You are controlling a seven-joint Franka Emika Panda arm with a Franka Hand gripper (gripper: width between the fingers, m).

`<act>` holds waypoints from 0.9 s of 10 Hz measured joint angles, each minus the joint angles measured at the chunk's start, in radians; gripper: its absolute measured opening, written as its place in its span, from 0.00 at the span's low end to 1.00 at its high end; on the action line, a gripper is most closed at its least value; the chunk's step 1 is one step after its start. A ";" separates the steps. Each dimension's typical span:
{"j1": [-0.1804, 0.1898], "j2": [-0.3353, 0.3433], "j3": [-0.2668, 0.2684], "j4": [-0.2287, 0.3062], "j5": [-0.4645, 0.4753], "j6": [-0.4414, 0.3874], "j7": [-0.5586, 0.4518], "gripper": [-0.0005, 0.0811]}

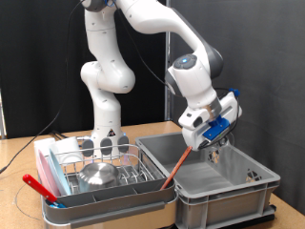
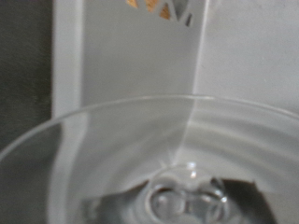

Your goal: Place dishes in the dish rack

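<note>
My gripper (image 1: 213, 141) hangs over the large grey bin (image 1: 233, 186) at the exterior view's right, tilted downward. In the wrist view a clear glass piece (image 2: 149, 140) fills the lower half, its rim curving right in front of the camera, and it appears gripped at its near edge. The dish rack (image 1: 100, 176), silver wire in a grey tray, stands at the exterior view's left. It holds a small shiny steel bowl (image 1: 97, 173) and clear glass pieces (image 1: 105, 145) at its back. A light-blue plate stands in the rack's left side.
A thin orange-brown stick (image 1: 177, 168) leans in the rack's front-right corner. A red utensil (image 1: 43, 187) lies along the rack's left front edge. The robot's base (image 1: 107, 119) stands behind the rack. The bin's pale floor (image 2: 121, 47) shows behind the glass.
</note>
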 joint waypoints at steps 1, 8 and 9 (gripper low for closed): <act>-0.130 -0.033 0.121 0.006 0.012 -0.033 -0.013 0.14; -0.238 -0.018 0.228 0.028 -0.093 -0.189 -0.182 0.14; -0.226 0.008 0.223 0.038 -0.100 -0.215 -0.264 0.14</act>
